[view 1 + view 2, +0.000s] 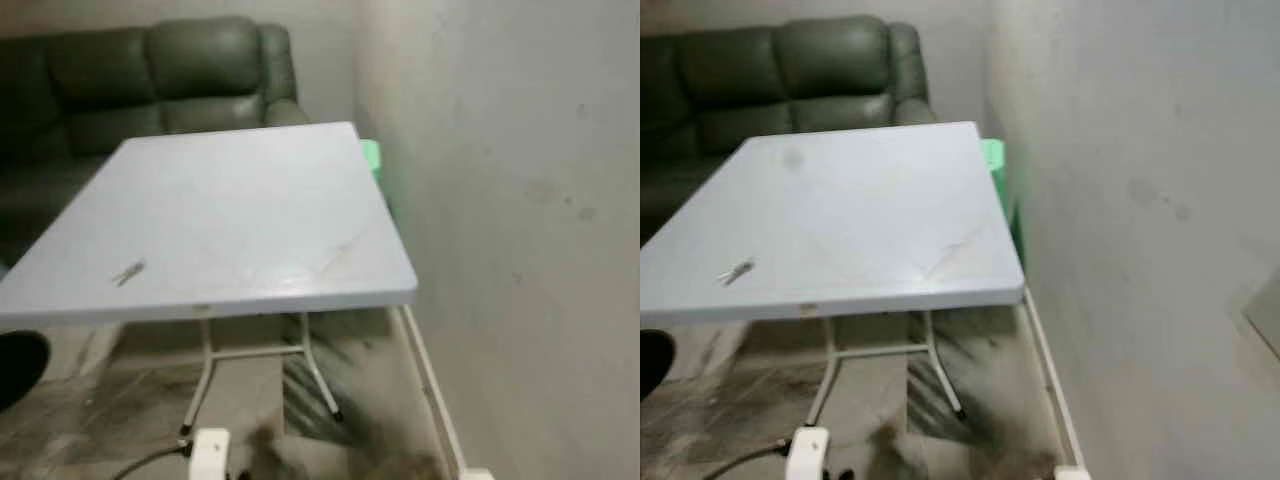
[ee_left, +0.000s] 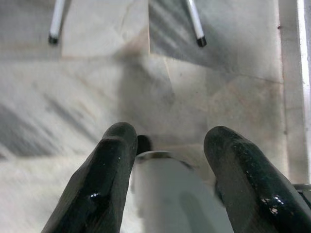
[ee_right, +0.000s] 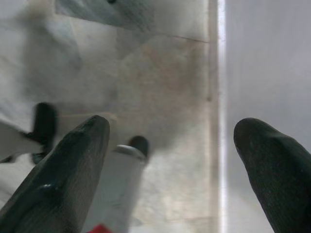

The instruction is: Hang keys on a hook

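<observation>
A small bunch of keys (image 1: pixel 128 272) lies on the pale grey folding table (image 1: pixel 250 210), near its front left edge; the keys (image 1: pixel 736 271) look like a thin dark-and-silver streak. My left gripper (image 2: pixel 167 145) hangs low over the marble floor, open, nothing between its fingers. My right gripper (image 3: pixel 170 141) also hangs near the floor beside the wall's skirting, open and wide apart. I can make out no hook on the bare wall (image 1: pixel 520 200) to the right.
A dark green leather sofa (image 1: pixel 150 80) stands behind the table. A green object (image 1: pixel 371 157) sits wedged between the table's far right corner and the wall. The table legs (image 1: pixel 320 385) stand on marble floor. My own white leg (image 2: pixel 170 194) is below the left gripper.
</observation>
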You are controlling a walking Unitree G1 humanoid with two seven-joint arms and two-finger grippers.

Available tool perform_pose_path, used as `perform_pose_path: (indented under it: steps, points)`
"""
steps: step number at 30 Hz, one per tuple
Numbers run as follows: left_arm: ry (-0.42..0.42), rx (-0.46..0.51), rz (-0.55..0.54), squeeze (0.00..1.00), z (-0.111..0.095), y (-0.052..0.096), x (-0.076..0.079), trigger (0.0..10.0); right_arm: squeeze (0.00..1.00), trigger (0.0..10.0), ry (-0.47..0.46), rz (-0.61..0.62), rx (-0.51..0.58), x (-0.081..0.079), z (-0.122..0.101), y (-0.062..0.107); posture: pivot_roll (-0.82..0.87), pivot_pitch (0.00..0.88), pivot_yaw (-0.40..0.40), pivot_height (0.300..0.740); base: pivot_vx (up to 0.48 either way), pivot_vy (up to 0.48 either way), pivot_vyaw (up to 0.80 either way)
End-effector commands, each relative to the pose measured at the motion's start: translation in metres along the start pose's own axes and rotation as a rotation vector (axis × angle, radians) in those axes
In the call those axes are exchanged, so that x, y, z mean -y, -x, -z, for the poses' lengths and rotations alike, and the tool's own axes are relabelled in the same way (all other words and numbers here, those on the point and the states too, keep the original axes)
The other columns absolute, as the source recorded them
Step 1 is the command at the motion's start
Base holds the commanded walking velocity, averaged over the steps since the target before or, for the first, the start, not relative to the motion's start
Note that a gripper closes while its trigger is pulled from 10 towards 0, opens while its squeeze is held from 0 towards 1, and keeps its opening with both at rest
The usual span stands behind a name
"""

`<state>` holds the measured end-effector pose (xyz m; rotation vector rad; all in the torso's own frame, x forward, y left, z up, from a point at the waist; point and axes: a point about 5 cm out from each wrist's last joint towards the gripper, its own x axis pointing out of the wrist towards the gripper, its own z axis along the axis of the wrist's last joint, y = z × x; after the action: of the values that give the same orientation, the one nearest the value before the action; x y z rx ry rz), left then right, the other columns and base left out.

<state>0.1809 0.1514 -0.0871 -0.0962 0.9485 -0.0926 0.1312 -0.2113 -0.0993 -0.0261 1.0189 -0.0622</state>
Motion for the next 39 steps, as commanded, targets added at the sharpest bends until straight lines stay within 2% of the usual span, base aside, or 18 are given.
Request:
perform_pose_path:
  steps: [1, 10, 39]
  points:
    - [-0.005, -0.001, -0.029, 0.0, -0.002, 0.002, -0.012, 10.0, 0.0, 10.0, -0.018, -0.019, 0.026, -0.008, -0.01, -0.003, 0.02, 0.006, -0.001, 0.74, 0.0, 0.0, 0.0]
    - [0.002, -0.017, -0.033, 0.0, 0.004, 0.003, -0.014, 10.0, 0.0, 10.0, -0.038, -0.029, 0.022, -0.01, -0.005, -0.002, 0.02, 0.015, -0.002, 0.74, 0.0, 0.027, 0.0]
    - [0.014, -0.017, -0.036, 0.0, 0.006, 0.004, -0.015, 10.0, 0.0, 10.0, -0.039, -0.031, 0.01, -0.009, 0.0, 0.0, 0.03, 0.028, -0.009, 0.74, 0.0, 0.4, 0.0]
